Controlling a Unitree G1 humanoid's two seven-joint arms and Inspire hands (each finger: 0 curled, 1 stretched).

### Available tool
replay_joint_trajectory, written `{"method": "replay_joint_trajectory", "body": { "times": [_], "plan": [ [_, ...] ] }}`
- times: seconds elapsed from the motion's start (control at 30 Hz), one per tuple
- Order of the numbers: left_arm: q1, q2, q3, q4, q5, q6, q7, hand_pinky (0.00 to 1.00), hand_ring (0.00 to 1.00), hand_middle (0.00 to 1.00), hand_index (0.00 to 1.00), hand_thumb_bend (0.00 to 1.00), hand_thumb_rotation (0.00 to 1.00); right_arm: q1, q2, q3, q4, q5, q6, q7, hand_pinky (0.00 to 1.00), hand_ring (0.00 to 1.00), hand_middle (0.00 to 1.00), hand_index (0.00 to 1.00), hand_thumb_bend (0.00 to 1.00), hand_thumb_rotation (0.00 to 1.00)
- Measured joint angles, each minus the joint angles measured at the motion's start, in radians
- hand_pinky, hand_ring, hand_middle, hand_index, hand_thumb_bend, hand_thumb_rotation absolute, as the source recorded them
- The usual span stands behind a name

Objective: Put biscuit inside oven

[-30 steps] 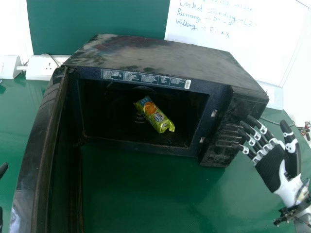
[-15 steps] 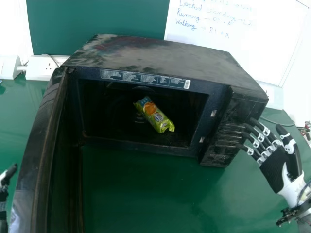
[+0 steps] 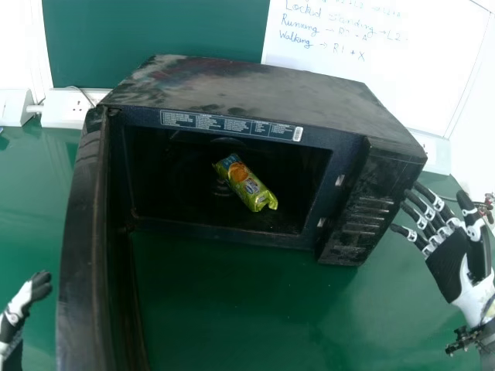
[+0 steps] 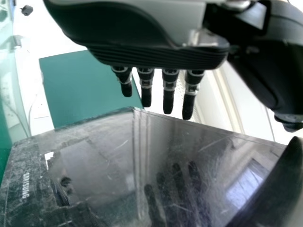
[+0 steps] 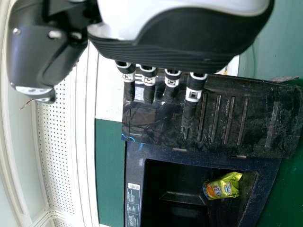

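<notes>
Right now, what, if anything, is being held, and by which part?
Nothing: left robot hand and right robot hand are empty; the biscuit packet lies in the oven.

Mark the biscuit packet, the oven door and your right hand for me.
Biscuit packet (image 3: 246, 184): head view, on the printed wrapper near its middle.
Oven door (image 3: 83, 232): head view, on the open door's dark edge.
Right hand (image 3: 448, 267): head view, on the dark palm.

Green biscuit packet (image 3: 246, 184) aslant inside open black oven (image 3: 255, 86).
</notes>
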Motion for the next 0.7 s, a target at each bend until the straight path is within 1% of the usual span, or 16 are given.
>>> {"method": "replay_joint_trajectory", "body": {
  "times": [0.07,0.17,0.23,0.3,0.37,0.5,0.57,0.63,0.67,0.7],
  "plan": [
    [-0.001,0.004,0.0,0.007,0.0,-0.005,0.0,0.96,0.95,0.97,0.97,0.89,1.0,-0.001,0.0,0.001,0.003,-0.003,-0.004,0.002,0.77,0.96,1.0,1.0,0.75,0.86],
    [0.006,0.015,0.002,0.004,0.013,-0.002,-0.002,0.92,0.93,0.96,0.95,0.89,1.0,-0.004,0.0,0.003,0.01,-0.007,-0.009,0.005,0.8,0.96,1.0,1.0,0.72,0.9],
    [0.035,0.021,0.002,-0.026,0.019,0.022,-0.007,0.91,0.93,0.95,0.96,0.9,1.0,-0.006,0.0,0.005,0.013,-0.018,-0.012,0.004,0.82,0.95,1.0,1.0,0.69,0.92],
    [0.063,0.025,0.002,-0.06,0.02,0.054,-0.008,0.92,0.93,0.96,0.96,0.9,1.0,-0.007,0.0,0.008,0.015,-0.027,-0.018,0.004,0.79,0.93,0.99,0.98,0.67,0.92],
    [0.076,0.028,0.003,-0.08,0.026,0.069,-0.008,0.9,0.92,0.95,0.95,0.9,1.0,-0.009,0.002,0.011,0.015,-0.03,-0.02,0.002,0.76,0.91,0.97,0.98,0.64,0.91],
    [0.064,0.047,0.011,-0.087,0.04,0.07,-0.01,0.91,0.92,0.95,0.95,0.9,1.0,-0.01,0.005,0.012,0.013,-0.035,-0.021,-0.013,0.74,0.9,0.96,0.97,0.6,0.98],
    [0.052,0.059,0.01,-0.098,0.039,0.072,-0.012,0.91,0.92,0.95,0.96,0.89,1.0,-0.01,0.008,0.012,0.012,-0.036,-0.022,-0.015,0.77,0.9,0.95,0.97,0.62,0.99],
    [0.039,0.083,0.008,-0.104,0.039,0.074,-0.016,0.93,0.93,0.95,0.96,0.89,1.0,-0.01,0.01,0.013,0.008,-0.036,-0.022,-0.02,0.8,0.9,0.94,0.97,0.63,1.0],
    [0.036,0.094,0.007,-0.108,0.039,0.083,-0.019,0.93,0.93,0.95,0.96,0.89,1.0,-0.01,0.012,0.013,0.006,-0.036,-0.022,-0.022,0.81,0.91,0.94,0.97,0.65,1.0],
    [0.035,0.101,0.006,-0.113,0.04,0.097,-0.023,0.93,0.93,0.95,0.96,0.9,1.0,-0.01,0.013,0.013,0.003,-0.036,-0.022,-0.022,0.8,0.9,0.94,0.97,0.64,1.0]
  ]
}}
